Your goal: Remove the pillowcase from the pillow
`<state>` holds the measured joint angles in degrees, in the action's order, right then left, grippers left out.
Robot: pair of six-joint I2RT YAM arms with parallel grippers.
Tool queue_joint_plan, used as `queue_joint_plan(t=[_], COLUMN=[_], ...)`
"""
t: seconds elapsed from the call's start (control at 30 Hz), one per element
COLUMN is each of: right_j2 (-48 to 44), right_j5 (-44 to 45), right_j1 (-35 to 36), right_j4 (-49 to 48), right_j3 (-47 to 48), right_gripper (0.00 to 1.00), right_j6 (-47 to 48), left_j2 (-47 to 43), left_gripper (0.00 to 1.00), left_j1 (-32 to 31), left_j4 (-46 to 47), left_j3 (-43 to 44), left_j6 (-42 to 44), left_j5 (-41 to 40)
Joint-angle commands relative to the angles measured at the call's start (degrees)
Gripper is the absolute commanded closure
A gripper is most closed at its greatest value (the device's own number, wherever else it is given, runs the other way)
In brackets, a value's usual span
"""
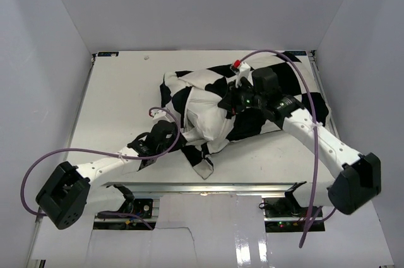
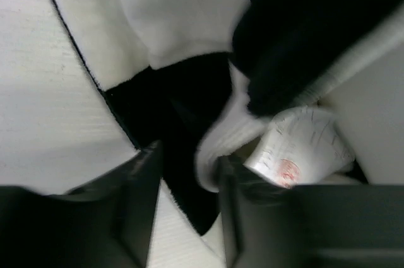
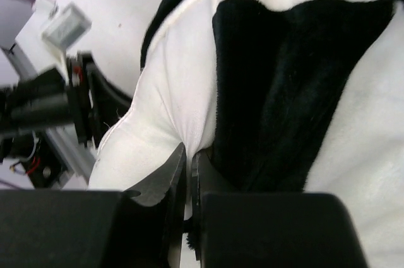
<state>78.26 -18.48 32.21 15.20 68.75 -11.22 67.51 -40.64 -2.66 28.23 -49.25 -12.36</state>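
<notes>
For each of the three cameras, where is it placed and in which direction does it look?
Top external: above and behind the bases, looking down on the table; the left arm and right arm both show, reaching to the checked pillowcase.
Left wrist: on the left arm, looking along the left gripper, whose jaws are open at a pillowcase fold.
Right wrist: on the right arm, looking along the right gripper, jaws shut on a white fold.
Shared: all three show the pillowcase.

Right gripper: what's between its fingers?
A thin fold of the checked pillowcase, pinched by the right gripper. Shows in the right wrist view; the top view hides it.
</notes>
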Motion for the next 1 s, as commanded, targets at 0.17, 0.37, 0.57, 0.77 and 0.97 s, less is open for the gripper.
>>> queue_joint_plan(t=[0.17, 0.37, 0.57, 0.77, 0.97], right_j2=[-13.39, -15.77, -17.09, -19.89, -27.09], right_j5=[-4.81, -6.04, -6.04, -2.18, 4.67], right_j1=[-1.36, -1.27, -1.36, -1.62, -2.58], right_j4=[-7.91, -9.84, -9.4, -9.23, -6.33], right_j3=[-12.41, -13.73, -13.55, -14.78, -15.4], right_gripper=[0.92, 0.92, 0.92, 0.92, 0.92], right_j6=[1.47, 0.15, 0.15, -0.73, -1.43], left_j2=[-8.0, -3.28, 4.2, 9.83, 9.66], left_gripper=[0.2, 0.12, 0.16, 0.73, 1.0], left_j1=[0.48, 0.48, 0.48, 1.35, 11.27], left_j4=[-13.4, -17.2, -15.45, -19.4, -19.5], left_j3=[12.01, 21.69, 23.8, 26.26, 24.51], left_j6=[12.76, 17.61, 17.44, 14.02, 12.25], left_j5=[4.01, 5.15, 6.38, -5.46, -6.02])
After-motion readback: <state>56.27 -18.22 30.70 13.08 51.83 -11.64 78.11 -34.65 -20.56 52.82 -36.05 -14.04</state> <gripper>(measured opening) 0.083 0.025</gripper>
